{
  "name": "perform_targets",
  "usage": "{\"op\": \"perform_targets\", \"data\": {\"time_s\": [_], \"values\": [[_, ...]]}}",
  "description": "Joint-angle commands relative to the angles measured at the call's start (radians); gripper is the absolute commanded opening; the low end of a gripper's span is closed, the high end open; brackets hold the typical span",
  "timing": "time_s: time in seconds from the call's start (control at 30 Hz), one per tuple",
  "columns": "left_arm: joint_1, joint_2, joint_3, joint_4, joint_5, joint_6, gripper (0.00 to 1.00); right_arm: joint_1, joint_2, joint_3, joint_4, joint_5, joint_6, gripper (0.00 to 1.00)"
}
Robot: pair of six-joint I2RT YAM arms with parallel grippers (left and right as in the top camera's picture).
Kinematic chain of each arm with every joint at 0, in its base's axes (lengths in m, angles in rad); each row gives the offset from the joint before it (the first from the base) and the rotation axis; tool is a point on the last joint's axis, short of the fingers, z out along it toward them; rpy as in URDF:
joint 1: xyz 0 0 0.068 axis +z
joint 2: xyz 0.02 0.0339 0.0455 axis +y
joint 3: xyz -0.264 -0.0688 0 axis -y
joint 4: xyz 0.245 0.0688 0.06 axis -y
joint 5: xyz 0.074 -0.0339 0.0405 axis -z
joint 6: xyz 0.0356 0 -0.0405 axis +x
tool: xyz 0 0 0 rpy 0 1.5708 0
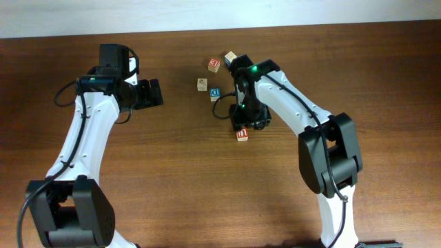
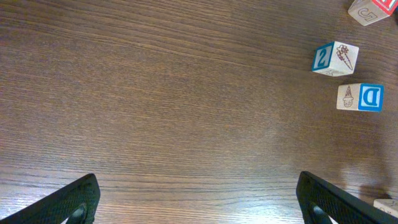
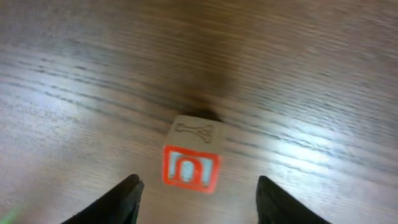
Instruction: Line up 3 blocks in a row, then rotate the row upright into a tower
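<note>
We've got the red-lettered cube (image 3: 191, 163) sitting flat, just below centre in the right wrist view. Its red-framed arch letter faces us, with a bone sketch on the pale face beyond. At the right edge of the left wrist view, the blue D cube (image 2: 360, 98) lies square, a small drawing on its pale left face. Overhead, the pale cream cube (image 1: 230, 57) sits top centre, turned cornerwise.

Right wrist view was blurred; the letter on the red-lettered block (image 3: 191, 158) could have been n or U. Left wrist view's edge cut off a block at the top right corner (image 2: 372, 10) and a pale block at the bottom right corner (image 2: 387, 206). Overhead, the right gripper (image 3: 199, 185) was in view, block letters too small to read.
</note>
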Motion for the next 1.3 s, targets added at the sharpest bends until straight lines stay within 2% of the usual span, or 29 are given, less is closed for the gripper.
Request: {"op": "perform_targets", "data": {"time_s": [0.0, 0.23, 0.4, 0.63, 1.17, 1.27], "values": [[0.000, 0.010, 0.018, -0.001, -0.010, -0.005, 0.99, 0.030, 0.029, -0.023, 0.025, -0.018, -0.029, 0.61], [0.000, 0.010, 0.018, -0.002, -0.010, -0.005, 0.99, 0.022, 0.073, -0.023, 0.032, -0.011, 0.023, 0.59], [0.000, 0.010, 0.018, -0.006, -0.010, -0.005, 0.99, 0.022, 0.074, -0.023, 0.020, 0.019, 0.061, 0.46], [0.000, 0.010, 0.018, -0.009, -0.010, -0.005, 0.99, 0.014, 0.074, -0.017, 0.005, 0.019, 0.063, 0.38], [0.000, 0.010, 0.018, -0.013, -0.010, -0.005, 0.99, -0.092, 0.074, -0.014, -0.060, 0.076, 0.062, 0.36], [0.000, 0.010, 0.018, -0.013, -0.010, -0.005, 0.99, -0.092, 0.074, -0.014, -0.068, 0.076, 0.062, 0.40]]}}
